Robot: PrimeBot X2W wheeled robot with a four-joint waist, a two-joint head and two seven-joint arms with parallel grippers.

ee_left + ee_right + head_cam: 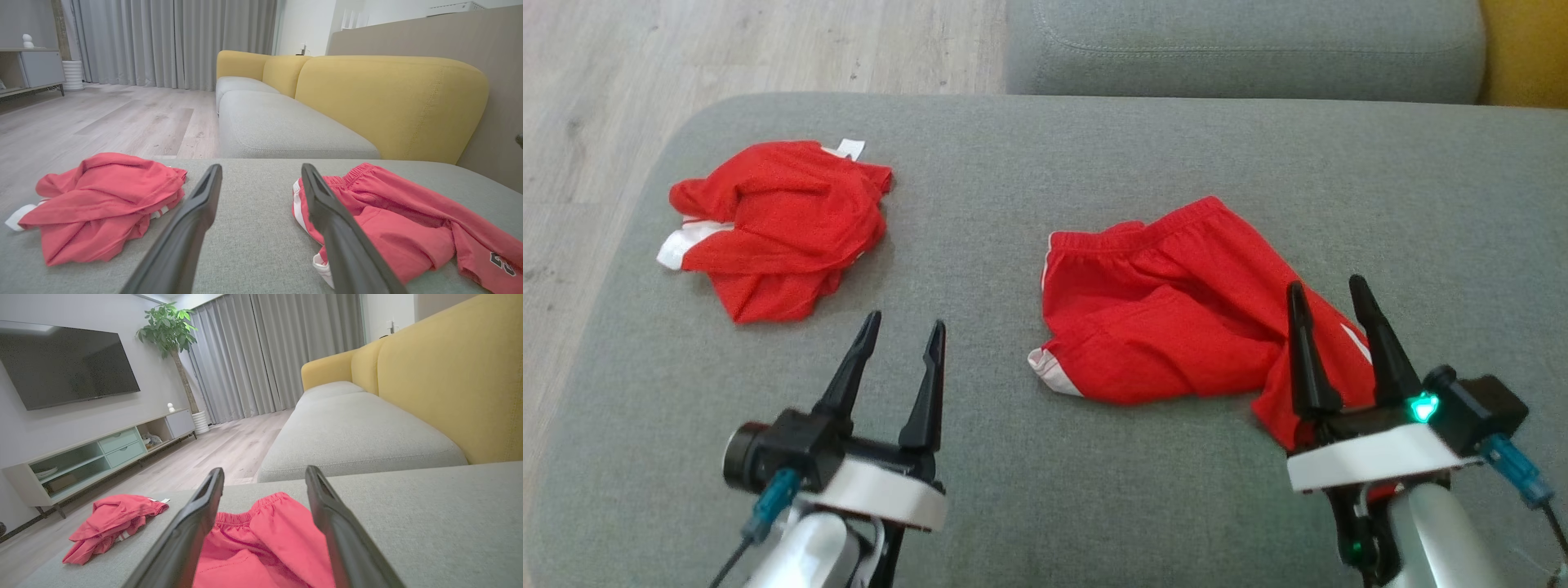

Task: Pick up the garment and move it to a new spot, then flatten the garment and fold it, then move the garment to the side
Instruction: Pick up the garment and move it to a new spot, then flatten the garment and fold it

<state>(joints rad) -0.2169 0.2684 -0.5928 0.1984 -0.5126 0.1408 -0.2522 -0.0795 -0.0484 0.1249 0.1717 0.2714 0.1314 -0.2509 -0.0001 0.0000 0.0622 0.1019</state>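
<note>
The scene is lit evenly and softly, so that no hard shadows are cast and only faint shading is seen under the red shorts (1176, 310) and the crumpled red garment (776, 229) on the grey cushion (1045, 506). The head view is rendered slightly grainy and soft, and a small halo is thrown by the green indicator light (1423, 406) beside the right gripper (1325, 282). In both wrist views the near fingers (192, 228) are blurred, straight lines are bowed towards the edges, the reds are washed to pink, and in the right one a dull sheen is carried by the television screen (65, 363).
</note>
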